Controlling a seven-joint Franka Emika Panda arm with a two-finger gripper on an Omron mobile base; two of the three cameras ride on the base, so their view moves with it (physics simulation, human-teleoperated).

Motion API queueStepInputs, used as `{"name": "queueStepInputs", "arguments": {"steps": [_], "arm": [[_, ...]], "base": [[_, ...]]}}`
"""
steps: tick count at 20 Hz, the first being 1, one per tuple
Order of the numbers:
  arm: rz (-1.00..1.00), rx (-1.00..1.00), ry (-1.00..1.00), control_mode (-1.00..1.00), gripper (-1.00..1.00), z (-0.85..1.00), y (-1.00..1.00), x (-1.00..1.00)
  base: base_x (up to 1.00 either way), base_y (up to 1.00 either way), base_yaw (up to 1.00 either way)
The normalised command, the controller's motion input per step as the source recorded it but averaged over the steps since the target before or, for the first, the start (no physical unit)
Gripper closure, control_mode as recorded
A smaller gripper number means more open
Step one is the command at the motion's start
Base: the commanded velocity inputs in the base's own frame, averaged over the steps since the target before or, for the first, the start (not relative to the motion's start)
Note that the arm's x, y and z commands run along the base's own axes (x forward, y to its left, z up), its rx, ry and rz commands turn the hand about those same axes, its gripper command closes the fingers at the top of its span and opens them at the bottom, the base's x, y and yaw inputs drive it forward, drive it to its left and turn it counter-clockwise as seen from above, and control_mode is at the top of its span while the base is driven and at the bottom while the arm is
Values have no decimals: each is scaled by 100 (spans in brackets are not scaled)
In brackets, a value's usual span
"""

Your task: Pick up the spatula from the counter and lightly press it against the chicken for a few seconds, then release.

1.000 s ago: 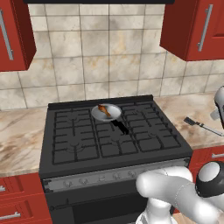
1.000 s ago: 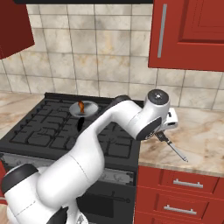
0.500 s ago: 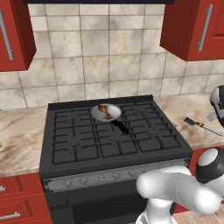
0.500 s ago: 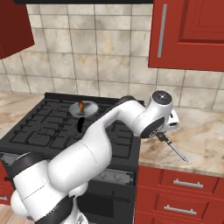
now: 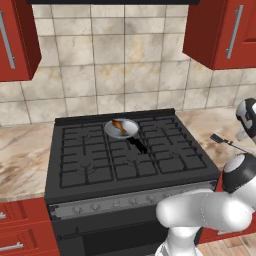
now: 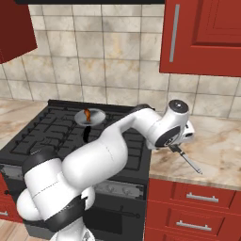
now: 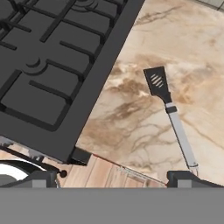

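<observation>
Now, gripper: jaws wide, empty, high above counter near its front edge.
Spatula: flat on counter, right of stove, handle toward front edge, untouched.
Chicken: in pan on rear burner.

Spatula blk head (grey handle); counter beige marble; stove blk.

1. The stove stands between two stretches of tabletop.
2. A pan sits on the stove's rear middle, with the chicken in it.
3. The spatula lies flat on the tabletop right of the stove, blade toward the back, handle toward the front edge.
4. Drawers sit below that tabletop and a cupboard hangs above it.
</observation>
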Motion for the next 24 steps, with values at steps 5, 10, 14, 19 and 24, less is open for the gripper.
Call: {"name": "queueStepInputs", "arguments": {"steps": [5, 10, 14, 19, 24], "arm": [[6, 0, 0, -100, -100, -23, -13, 8], [4, 0, 1, -100, -100, -22, -9, 17], [3, 0, 1, -100, -100, -12, -8, 17], [3, 0, 1, -100, -100, -8, -2, 19], [1, 0, 3, -100, -100, -9, 0, 19]], "base": [[0, 0, 0], [0, 0, 0], [0, 0, 0], [0, 0, 0], [0, 0, 0]]}}
